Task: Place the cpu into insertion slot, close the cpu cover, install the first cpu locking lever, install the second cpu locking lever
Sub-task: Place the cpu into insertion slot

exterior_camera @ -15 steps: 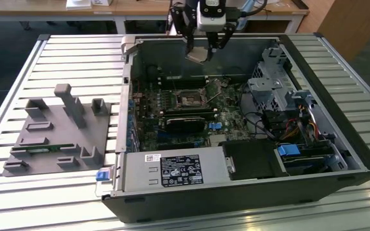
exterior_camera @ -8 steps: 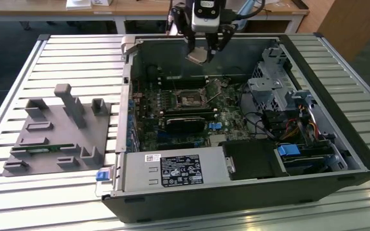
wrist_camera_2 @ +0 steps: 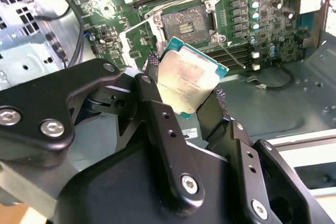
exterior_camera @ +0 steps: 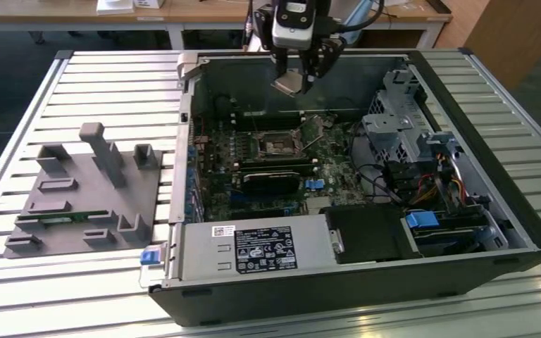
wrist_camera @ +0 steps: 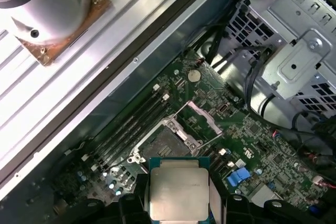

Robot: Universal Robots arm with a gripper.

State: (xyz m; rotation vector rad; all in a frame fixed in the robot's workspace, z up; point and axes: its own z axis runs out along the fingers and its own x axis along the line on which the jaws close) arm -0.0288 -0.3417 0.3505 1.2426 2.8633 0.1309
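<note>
My gripper (exterior_camera: pixel 295 76) hangs over the far side of the open computer case, shut on the cpu (wrist_camera_2: pixel 189 80). The chip is a small silvery square pinched at two opposite edges by the black fingers (wrist_camera_2: pixel 151 85). It sits tilted in the exterior view, well above the board. The insertion slot (exterior_camera: pixel 277 144) lies below and nearer the case's middle; it is a dark square recess with a metal rim on the green board, bare in both wrist views (wrist_camera_2: pixel 186 24) (wrist_camera: pixel 164 142). The cpu cover (wrist_camera: pixel 203 115) is swung up, off the socket. A thin lever rod (wrist_camera: pixel 210 141) lies loose beside the slot.
Long black memory slots (exterior_camera: pixel 272 165) run beside the socket. A metal drive cage (exterior_camera: pixel 397 130) with cables fills the case on the exterior view's right, and the power supply (exterior_camera: pixel 251 250) sits at the near wall. A grey fixture (exterior_camera: pixel 82 197) stands on the slatted table (exterior_camera: pixel 26 105) at the exterior view's left.
</note>
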